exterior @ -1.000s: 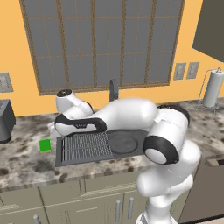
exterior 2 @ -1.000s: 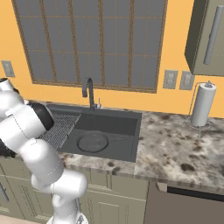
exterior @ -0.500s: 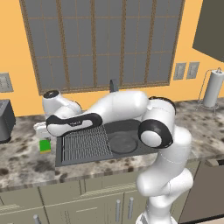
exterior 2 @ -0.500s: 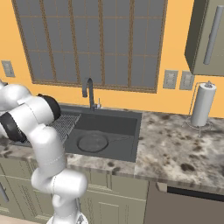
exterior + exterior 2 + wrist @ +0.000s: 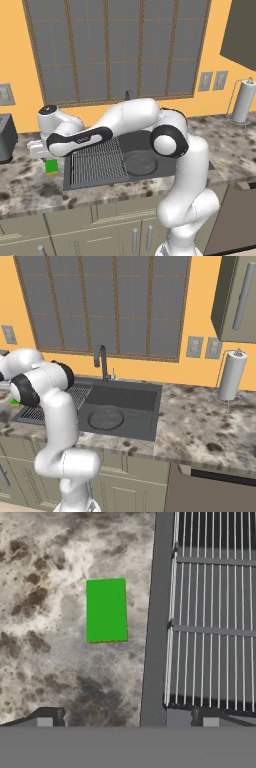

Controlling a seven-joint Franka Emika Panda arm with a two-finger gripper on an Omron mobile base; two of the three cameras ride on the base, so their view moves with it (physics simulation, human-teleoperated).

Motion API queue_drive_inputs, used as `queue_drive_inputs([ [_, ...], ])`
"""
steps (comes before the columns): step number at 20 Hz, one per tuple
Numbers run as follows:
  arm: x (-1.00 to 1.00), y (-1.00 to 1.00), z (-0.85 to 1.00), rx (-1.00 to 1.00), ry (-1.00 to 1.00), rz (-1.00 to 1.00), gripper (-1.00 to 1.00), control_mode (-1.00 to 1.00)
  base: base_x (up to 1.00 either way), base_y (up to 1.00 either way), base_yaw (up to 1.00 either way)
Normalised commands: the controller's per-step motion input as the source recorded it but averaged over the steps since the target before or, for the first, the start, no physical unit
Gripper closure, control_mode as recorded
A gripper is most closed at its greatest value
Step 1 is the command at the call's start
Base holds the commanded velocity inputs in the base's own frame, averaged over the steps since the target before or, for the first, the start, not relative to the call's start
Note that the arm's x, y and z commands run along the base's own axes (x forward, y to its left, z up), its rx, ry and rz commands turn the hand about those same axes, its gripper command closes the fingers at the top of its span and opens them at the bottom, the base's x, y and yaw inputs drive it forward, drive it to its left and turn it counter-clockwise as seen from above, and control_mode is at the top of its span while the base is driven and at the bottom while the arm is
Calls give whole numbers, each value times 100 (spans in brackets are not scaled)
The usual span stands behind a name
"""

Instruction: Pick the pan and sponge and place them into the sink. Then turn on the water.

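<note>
The green sponge [image 5: 106, 610] lies flat on the speckled counter just left of the sink's rim [image 5: 152, 637]; in the left base view the sponge [image 5: 51, 166] sits beside the basin's left edge. My gripper [image 5: 125, 722] hangs open above it, with the sponge ahead of and between the fingertips [image 5: 45, 721] and nothing held. The white hand [image 5: 39, 148] hovers over the counter's left end. The round dark pan [image 5: 140, 164] rests inside the sink [image 5: 100, 184], right of the ribbed rack [image 5: 97, 161]. The pan [image 5: 106, 418] lies flat below the faucet [image 5: 102, 362], where no water is in view.
A dark appliance [image 5: 5, 142] stands on the counter at far left. A paper towel holder [image 5: 231, 376] stands at the right on the counter. My arm stretches across the sink's back edge. The rack [image 5: 215, 612] borders the sponge's side of the basin.
The arm has swung left from over the rack to the counter left of the sink, bringing the hand above the sponge. The gripper stays open; pan and sponge have not moved.
</note>
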Motion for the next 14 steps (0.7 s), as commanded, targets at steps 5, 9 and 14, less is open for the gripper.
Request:
queue_drive_inputs([
  [5,17,26,-14,5,-4,-1,-100,-100,0,0,0],
  [9,19,16,-6,4,-4,-3,-100,-100,0,0,0],
  [14,17,2,-5,5,-2,-3,-100,-100,0,0,0],
])
